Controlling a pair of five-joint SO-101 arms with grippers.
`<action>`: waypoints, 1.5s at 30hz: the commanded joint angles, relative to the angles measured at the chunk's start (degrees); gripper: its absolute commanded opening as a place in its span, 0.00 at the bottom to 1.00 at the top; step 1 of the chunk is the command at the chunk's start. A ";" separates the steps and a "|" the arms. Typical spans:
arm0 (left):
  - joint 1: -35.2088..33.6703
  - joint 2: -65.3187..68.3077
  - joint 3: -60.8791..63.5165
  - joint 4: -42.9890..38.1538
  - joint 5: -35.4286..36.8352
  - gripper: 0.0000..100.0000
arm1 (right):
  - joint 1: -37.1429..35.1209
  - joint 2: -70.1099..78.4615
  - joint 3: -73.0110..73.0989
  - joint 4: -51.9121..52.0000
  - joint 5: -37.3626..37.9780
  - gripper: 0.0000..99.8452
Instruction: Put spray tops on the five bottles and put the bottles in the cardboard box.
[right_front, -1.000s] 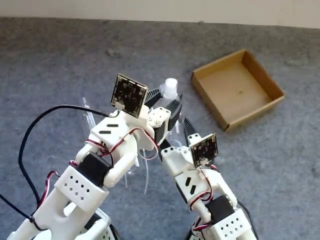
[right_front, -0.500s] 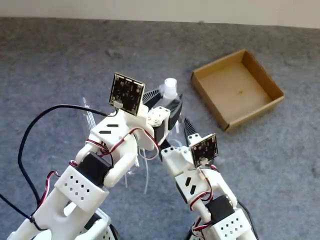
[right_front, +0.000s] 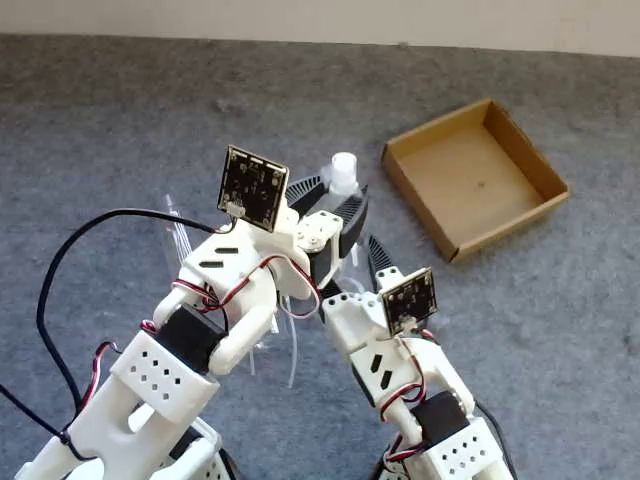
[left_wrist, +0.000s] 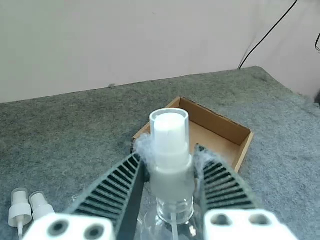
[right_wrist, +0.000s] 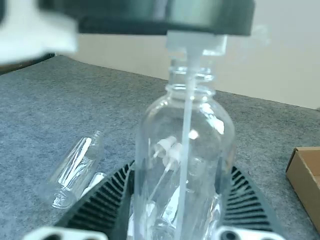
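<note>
Right now the left gripper (left_wrist: 171, 152) is pinching a white spray top (left_wrist: 169, 132) by its collar, with its ribbed black fingers (left_wrist: 117, 182) pressed against either side. It holds the top upright over the mouth of a clear bottle (right_wrist: 182, 145). In the right wrist view the top's thin dip tube (right_wrist: 188, 100) runs down through the neck into the bottle, while the collar sits just above the threaded mouth (a little thread shows between them, so it is not screwed down). The right gripper (right_wrist: 175, 205) is clamped around the bottle's body, one ribbed finger on each side, and the bottle stands upright. From the high view both arms meet near the middle of the grey carpeted table (right_front: 120, 120), with the spray top poking up between the left arm's fingers. The cardboard box (right_front: 475, 175) sits open-side up near the grippers but apart from them. A second bottle (right_wrist: 75, 167) lies on its side on the carpet beside the held one. Two loose spray tops (left_wrist: 20, 210) lie close together on the carpet. A black cable (right_front: 60, 270) loops beside the left arm.
</note>
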 joint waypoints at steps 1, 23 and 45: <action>0.66 -0.40 -0.13 -1.41 0.62 0.04 | 0.04 -1.36 6.73 0.13 0.09 0.17; 0.57 -0.84 4.70 -1.32 0.35 0.06 | 0.04 -1.27 6.73 0.13 0.09 0.17; -1.10 -9.71 -3.03 13.45 0.26 0.21 | 0.04 -1.27 6.73 0.13 0.09 0.17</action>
